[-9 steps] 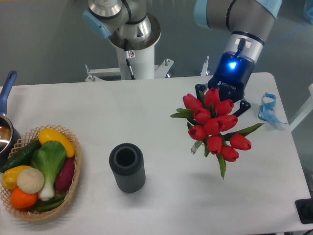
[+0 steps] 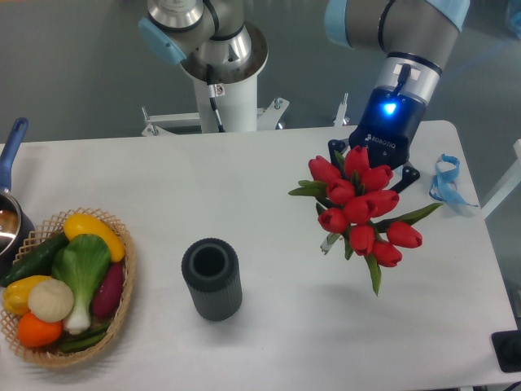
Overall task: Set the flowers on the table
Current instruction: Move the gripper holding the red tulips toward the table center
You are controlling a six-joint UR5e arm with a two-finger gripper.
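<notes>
The flowers, a bunch of red tulips with green leaves, hang above the right side of the white table, blooms facing the camera. My gripper is right behind and above the bunch and is shut on it. The blooms hide the stems and the grip point. The gripper's blue light is on.
A dark grey ribbed vase stands upright at the table's front centre. A wicker basket of toy vegetables sits at the front left, with a pot behind it. A blue ribbon lies at the right edge. The arm's base stands behind the table.
The gripper and the flowers have barely moved. Nothing else moved.
</notes>
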